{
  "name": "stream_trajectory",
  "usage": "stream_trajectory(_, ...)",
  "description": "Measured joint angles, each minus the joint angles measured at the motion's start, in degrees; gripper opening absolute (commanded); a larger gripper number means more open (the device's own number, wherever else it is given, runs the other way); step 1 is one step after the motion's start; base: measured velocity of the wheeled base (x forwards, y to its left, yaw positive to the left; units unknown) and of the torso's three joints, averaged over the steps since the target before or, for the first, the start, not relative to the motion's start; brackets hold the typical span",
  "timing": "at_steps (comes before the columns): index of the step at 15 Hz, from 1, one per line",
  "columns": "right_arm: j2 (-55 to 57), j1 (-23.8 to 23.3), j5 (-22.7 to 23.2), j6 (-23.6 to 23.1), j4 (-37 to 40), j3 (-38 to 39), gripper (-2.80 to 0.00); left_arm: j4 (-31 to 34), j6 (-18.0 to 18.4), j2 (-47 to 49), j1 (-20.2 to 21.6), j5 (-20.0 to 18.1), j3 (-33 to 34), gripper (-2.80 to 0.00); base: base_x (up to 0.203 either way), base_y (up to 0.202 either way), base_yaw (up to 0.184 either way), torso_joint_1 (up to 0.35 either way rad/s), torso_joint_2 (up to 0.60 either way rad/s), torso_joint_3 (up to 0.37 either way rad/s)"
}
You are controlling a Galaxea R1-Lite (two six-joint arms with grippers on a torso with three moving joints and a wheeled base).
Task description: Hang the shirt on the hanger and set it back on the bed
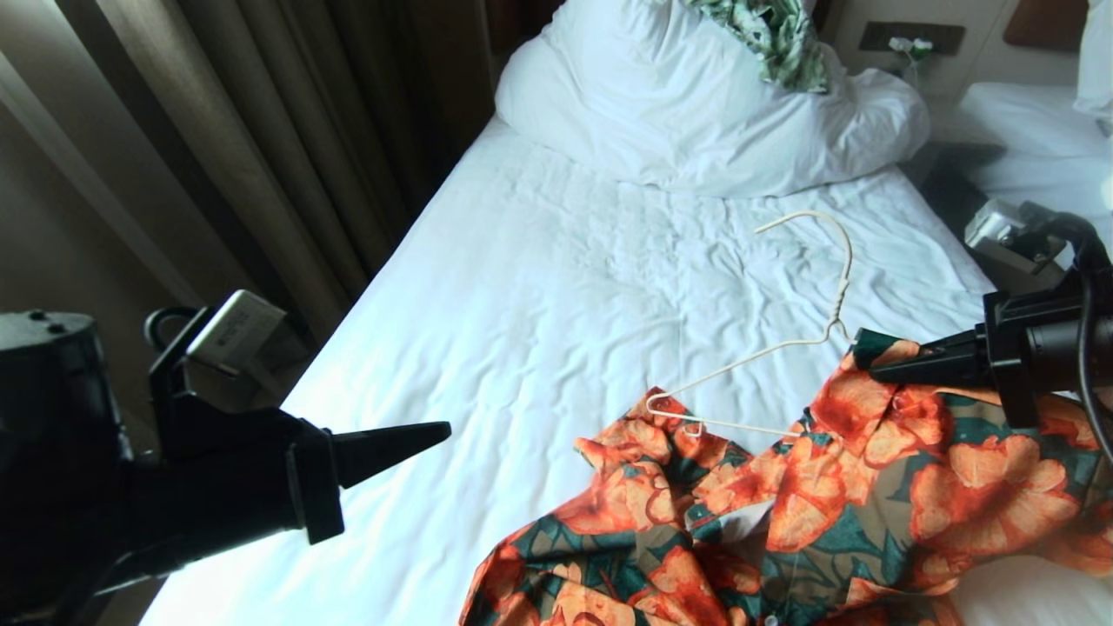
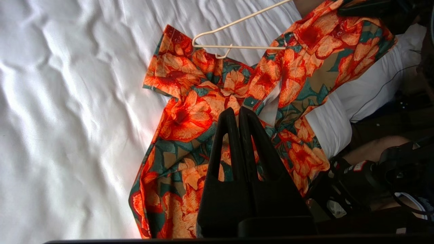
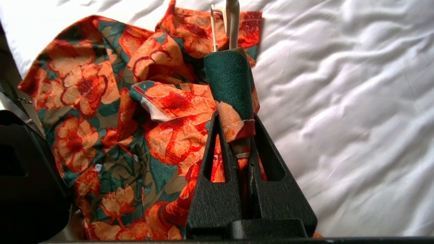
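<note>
The shirt (image 1: 869, 504), orange flowers on dark green, lies crumpled at the near right of the bed (image 1: 565, 287). My right gripper (image 1: 869, 369) is shut on a raised fold of it near the collar; in the right wrist view the cloth (image 3: 88, 88) is bunched between the right gripper's (image 3: 235, 118) fingers. The cream wire hanger (image 1: 840, 300) is tilted: one end rests on a sleeve and the other goes under the held fold, with the hook pointing toward the pillow. My left gripper (image 1: 439, 428) hovers shut and empty left of the shirt. In the left wrist view the left gripper (image 2: 238, 110) is above the shirt (image 2: 190, 118), below the hanger (image 2: 251, 47).
A bulky white pillow (image 1: 678, 113) lies at the head of the bed with a green-and-white leaf-print cloth (image 1: 774, 35) on it. Brown curtains (image 1: 261, 130) hang along the left. A second white bed (image 1: 1035, 139) shows at far right. The bed's right edge runs under the shirt.
</note>
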Motion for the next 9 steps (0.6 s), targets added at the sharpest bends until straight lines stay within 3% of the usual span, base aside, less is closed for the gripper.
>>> stream_trajectory(4,1.03,-2.78,-0.54,-1.49,-2.07,3.81,-2.8,-0.51,-0.07,7.15,-4.0,1.5,-3.27,-2.8,0.0,0.0,0.0,0.0,0.0,0.0)
stream_trajectory(9,-1.42,-3.45,-2.4,-1.32,-10.92,15.4,-2.8,-0.34,-0.32,14.76,-12.87,8.59,-6.27,-2.8,0.0,0.0,0.0,0.0,0.0,0.0)
